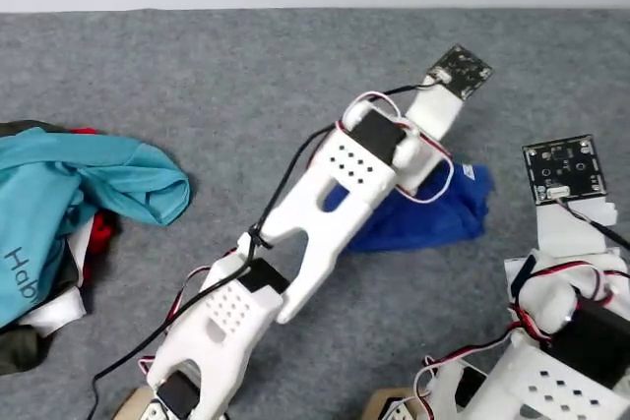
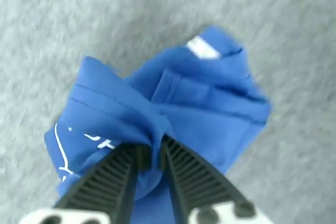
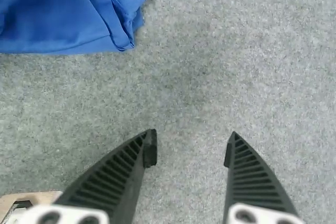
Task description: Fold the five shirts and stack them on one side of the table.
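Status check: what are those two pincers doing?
Left pincer shut on blue shirt. Right pincer open above grey table. Other shirts piled aside, nothing blocking.

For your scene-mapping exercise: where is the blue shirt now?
High view: the blue shirt lies right of centre on the table, a fold pinched in the left gripper, the open right gripper nearby.

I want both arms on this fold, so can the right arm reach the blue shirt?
Probably yes: the right gripper hangs open over the grey table, with the blue shirt close by and nothing between. The left gripper is pinched on its middle, so aim for the free edge.
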